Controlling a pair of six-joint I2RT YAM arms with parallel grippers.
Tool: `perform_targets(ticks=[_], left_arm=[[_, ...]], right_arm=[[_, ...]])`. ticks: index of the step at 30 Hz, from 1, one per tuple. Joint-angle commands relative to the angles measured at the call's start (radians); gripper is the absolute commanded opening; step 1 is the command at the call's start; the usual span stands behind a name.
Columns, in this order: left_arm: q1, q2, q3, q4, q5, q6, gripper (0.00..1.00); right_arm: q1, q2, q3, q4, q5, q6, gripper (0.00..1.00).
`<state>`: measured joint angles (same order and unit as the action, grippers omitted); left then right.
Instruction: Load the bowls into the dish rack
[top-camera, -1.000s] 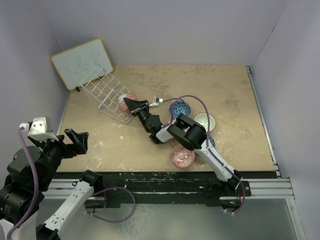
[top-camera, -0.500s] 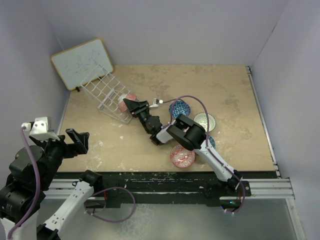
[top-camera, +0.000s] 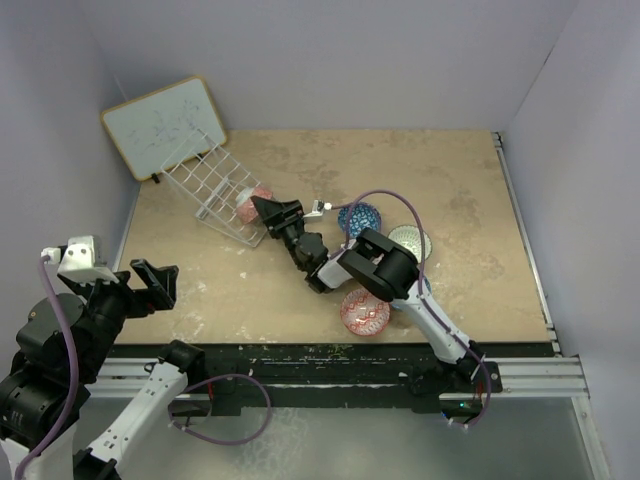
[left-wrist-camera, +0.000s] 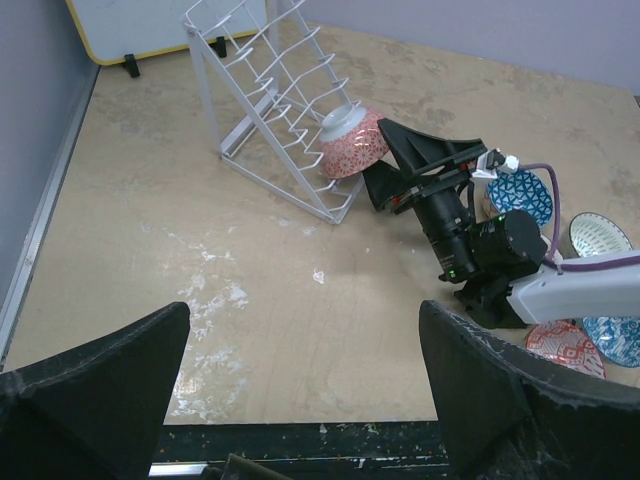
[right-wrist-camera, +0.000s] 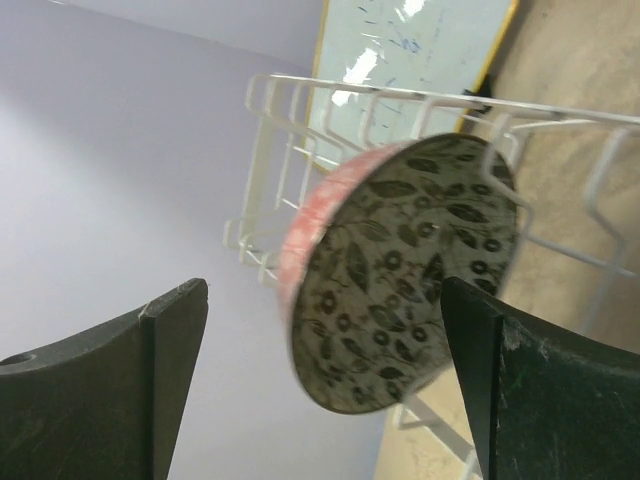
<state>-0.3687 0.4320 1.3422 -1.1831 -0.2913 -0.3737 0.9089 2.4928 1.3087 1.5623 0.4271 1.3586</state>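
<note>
The white wire dish rack (top-camera: 205, 185) stands tilted at the back left. A red bowl (top-camera: 250, 203) rests on edge in its lower right slots, and in the right wrist view this bowl (right-wrist-camera: 400, 270) shows a leaf-patterned inside against the rack (right-wrist-camera: 400, 105). My right gripper (top-camera: 263, 211) is open just to the right of the bowl, a finger on either side and neither touching it. From the left wrist view I see the rack (left-wrist-camera: 262, 95), the bowl (left-wrist-camera: 350, 148) and the right gripper (left-wrist-camera: 379, 158). My left gripper (left-wrist-camera: 310, 400) is open and empty at the near left edge.
Loose bowls lie around the right arm: blue (top-camera: 360, 216), cream (top-camera: 409, 241), red (top-camera: 364, 312), and another blue one (top-camera: 422, 285) half hidden by the arm. A wood-framed whiteboard (top-camera: 163, 125) leans at the back left corner, just behind the rack.
My right gripper has opened and let go of the red bowl, which stays in the rack. The gripper has drawn back slightly to the right. The left arm has not moved.
</note>
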Motion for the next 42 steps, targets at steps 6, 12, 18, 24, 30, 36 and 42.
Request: perform_targets(ticks=[6, 12, 18, 24, 30, 36, 42], left_arm=[[0.002, -0.002, 0.017, 0.044, 0.015, -0.004, 0.99], [0.001, -0.007, 0.024, 0.038, 0.024, -0.015, 0.99], [0.002, -0.01, 0.028, 0.033, 0.032, -0.027, 0.99], [0.001, 0.012, 0.045, 0.03, 0.032, -0.027, 0.99], [0.001, 0.019, 0.046, 0.041, 0.02, -0.026, 0.99], [0.001, 0.028, 0.064, 0.033, 0.011, -0.039, 0.99], [0.002, 0.038, 0.07, 0.034, -0.001, -0.046, 0.99]], right_arm=[[0.014, -0.165, -0.066, -0.024, 0.037, -0.02, 1.0], [0.015, -0.192, -0.115, -0.067, 0.031, 0.002, 1.0], [0.025, -0.227, -0.148, -0.137, 0.032, -0.001, 1.0], [0.027, -0.342, -0.209, -0.265, 0.025, -0.03, 1.0], [0.033, -0.417, -0.277, -0.273, 0.011, -0.055, 1.0], [0.057, -0.539, -0.373, -0.354, -0.033, -0.084, 1.0], [0.076, -0.745, -0.432, -0.608, -0.066, -0.167, 1.0]])
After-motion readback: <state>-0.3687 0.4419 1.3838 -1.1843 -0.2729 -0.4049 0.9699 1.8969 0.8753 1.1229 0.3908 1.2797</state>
